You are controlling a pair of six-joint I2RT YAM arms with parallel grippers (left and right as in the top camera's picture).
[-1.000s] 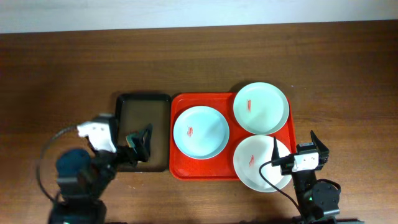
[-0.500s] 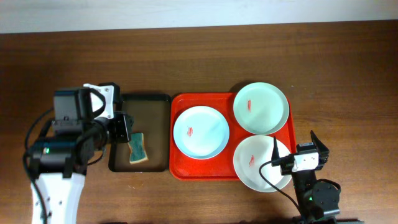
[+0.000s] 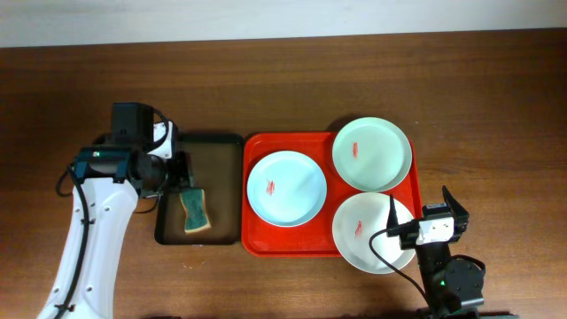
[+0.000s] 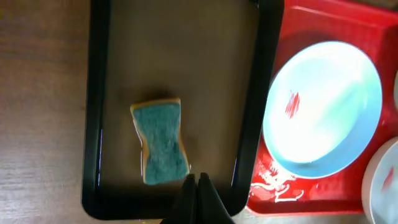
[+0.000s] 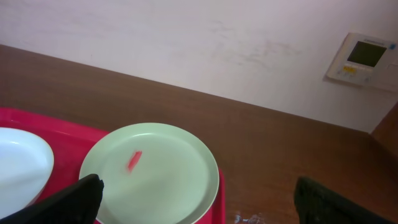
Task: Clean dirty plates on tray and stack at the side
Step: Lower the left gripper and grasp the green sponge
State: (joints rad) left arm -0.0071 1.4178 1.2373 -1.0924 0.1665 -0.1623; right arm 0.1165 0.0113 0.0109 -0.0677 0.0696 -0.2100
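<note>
Three plates lie on the red tray (image 3: 257,244), each with a red smear: a pale blue one (image 3: 286,188) on the left, a mint one (image 3: 372,153) at the back right and a white one (image 3: 372,232) at the front right. My left gripper (image 3: 184,177) hangs over the left side of a black tray, shut on nothing. In the left wrist view its gripper (image 4: 196,178) has both fingers pressed together just past the sponge's near end. My right gripper (image 3: 418,211) rests off the red tray's front right corner, open; in its own view this gripper (image 5: 199,199) frames the mint plate (image 5: 149,174).
A narrow black tray (image 3: 226,146) stands left of the red tray, touching it. A blue-green sponge (image 3: 195,211) lies flat in its front half, also seen in the left wrist view as the sponge (image 4: 160,142). Bare wooden table surrounds both trays, and a wall runs along the far edge.
My left arm has come down and shifted a little at the black tray's left side, and its jaws have gone from open to shut. The sponge now lies uncovered. The right arm is unmoved.
</note>
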